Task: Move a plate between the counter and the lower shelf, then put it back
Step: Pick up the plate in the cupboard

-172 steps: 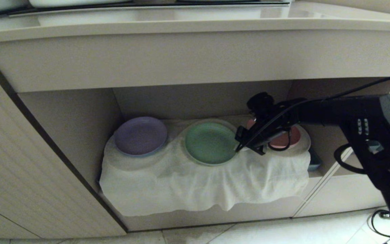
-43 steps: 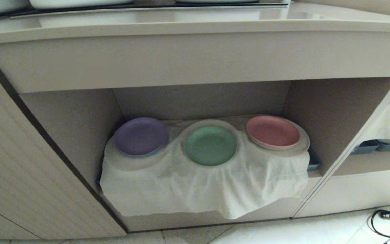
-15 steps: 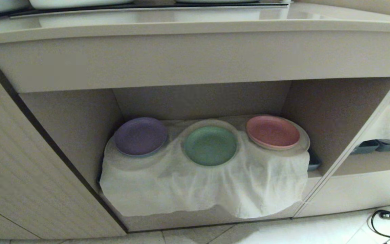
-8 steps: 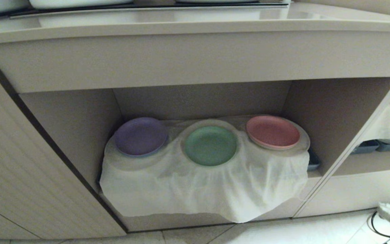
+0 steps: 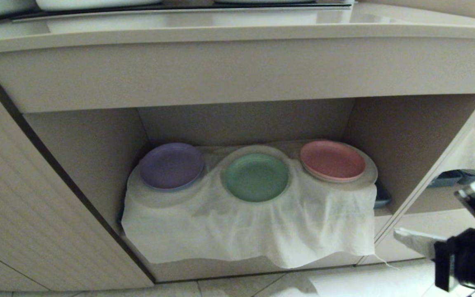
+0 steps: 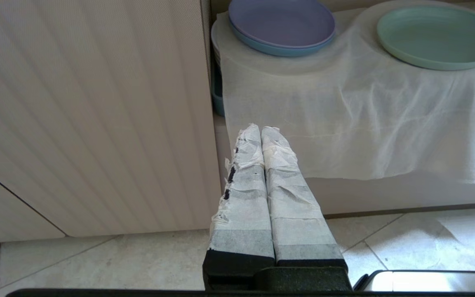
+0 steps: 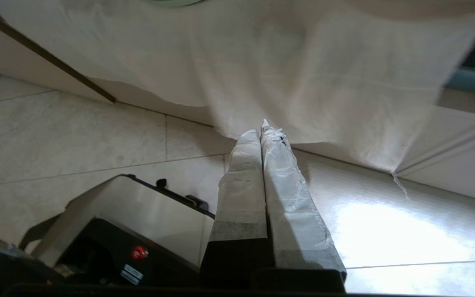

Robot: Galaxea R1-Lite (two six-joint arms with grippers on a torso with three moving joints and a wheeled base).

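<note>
The round mint-green matte plate [image 5: 257,177] is being held up by the white gauzy cloth [image 5: 245,222] in the middle of the lower shelf [image 5: 97,136], near its front edge. A round purple plate [image 5: 171,166] is lying toward the left end of the shelf, on top of a blue plate [image 6: 278,48] whose rim is seen in the left wrist view. A round pink plate [image 5: 332,160] is lying toward the right end. The three plates are set in a row and are not touching. The cloth is hanging down over the front edge of the shelf.

The long beige counter [image 5: 237,31] is seen above the shelf, with a black glossy panel at its back edge.

The right gripper [image 5: 402,238] is being held low by the right front corner of the shelf, just beside the hanging cloth. Its white-wrapped fingers [image 7: 258,173] are pressed together with nothing between them.

The left gripper [image 6: 261,134] is being held low in front of the left end of the shelf, well below the purple plate. Its wrapped fingers are pressed together too, and nothing is being pinched.

No writing can be read anywhere.
</note>
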